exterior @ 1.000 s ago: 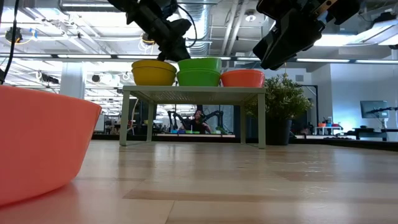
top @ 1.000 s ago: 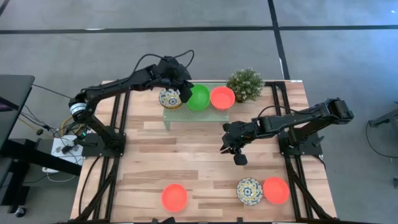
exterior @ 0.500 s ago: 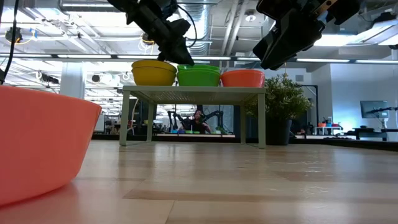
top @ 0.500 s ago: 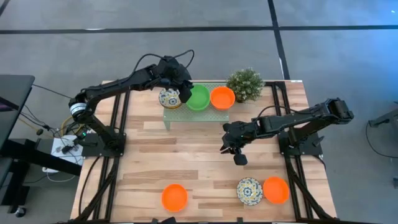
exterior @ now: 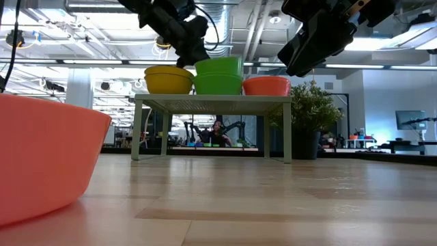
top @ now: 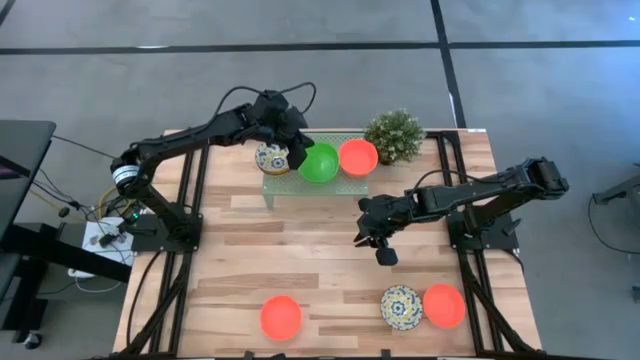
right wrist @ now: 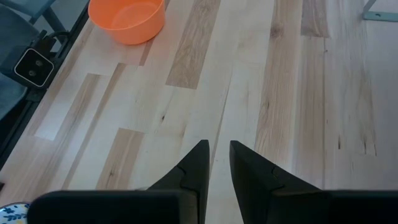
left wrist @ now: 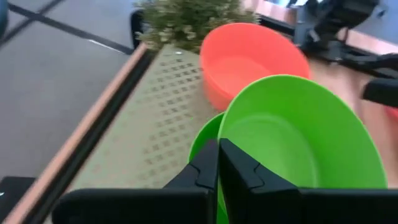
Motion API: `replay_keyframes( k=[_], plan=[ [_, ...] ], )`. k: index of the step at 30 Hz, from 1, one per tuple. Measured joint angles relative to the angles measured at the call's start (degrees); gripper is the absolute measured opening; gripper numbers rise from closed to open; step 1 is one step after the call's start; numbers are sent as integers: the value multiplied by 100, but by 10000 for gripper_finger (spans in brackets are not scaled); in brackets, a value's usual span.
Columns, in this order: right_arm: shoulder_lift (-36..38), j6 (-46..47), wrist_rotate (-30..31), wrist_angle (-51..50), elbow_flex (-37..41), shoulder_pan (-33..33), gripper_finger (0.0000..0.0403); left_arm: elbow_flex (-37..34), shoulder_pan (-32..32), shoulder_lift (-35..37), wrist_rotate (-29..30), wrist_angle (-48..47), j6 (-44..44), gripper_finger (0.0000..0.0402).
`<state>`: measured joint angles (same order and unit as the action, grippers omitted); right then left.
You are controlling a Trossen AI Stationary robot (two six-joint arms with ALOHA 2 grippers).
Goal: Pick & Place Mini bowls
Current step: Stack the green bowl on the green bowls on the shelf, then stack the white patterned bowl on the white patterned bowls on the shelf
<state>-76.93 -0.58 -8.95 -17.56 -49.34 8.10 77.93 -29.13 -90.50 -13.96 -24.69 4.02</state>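
While the left pincer [left wrist: 217,163] is clamped shut on the near rim of the top green bowl [left wrist: 298,134], that bowl sits tilted, nested in a 2nd green one [left wrist: 203,138] on the little shelf [top: 285,183]. Landmark = the shelf: patterned bowl [top: 271,157] is on it to the left of the green stack, red-orange bowl [top: 357,156] to the right, plant [top: 394,135] just past that end.

Imo the trick is letting the top bowl down into the lower one, then releasing it there on the shelf. Rim grip is thin, so go slow w/ no twisting.

Right pincer [right wrist: 214,163] hangs over bare desk in front of the shelf, fingers slightly apart, holding nothing.
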Motion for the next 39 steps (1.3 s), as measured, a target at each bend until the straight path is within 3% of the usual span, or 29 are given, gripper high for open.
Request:
replay_keyframes(
  k=[17, 24, 32, 39],
  plan=[
    [0, -291, 0, 5, 0, 2, 59, -4, 66, -246, 69, -518, -130, 5],
    [0, -292, 0, 7, 0, 2, 59, 0, 40, -400, 83, -290, -127, 30],
    [0, -291, 0, 7, 1, 2, 59, -4, 53, 51, 88, -178, -126, 68],
    [0, -295, 0, 25, 2, 2, 59, -4, 115, 653, 86, -138, -128, 76]
  ],
)
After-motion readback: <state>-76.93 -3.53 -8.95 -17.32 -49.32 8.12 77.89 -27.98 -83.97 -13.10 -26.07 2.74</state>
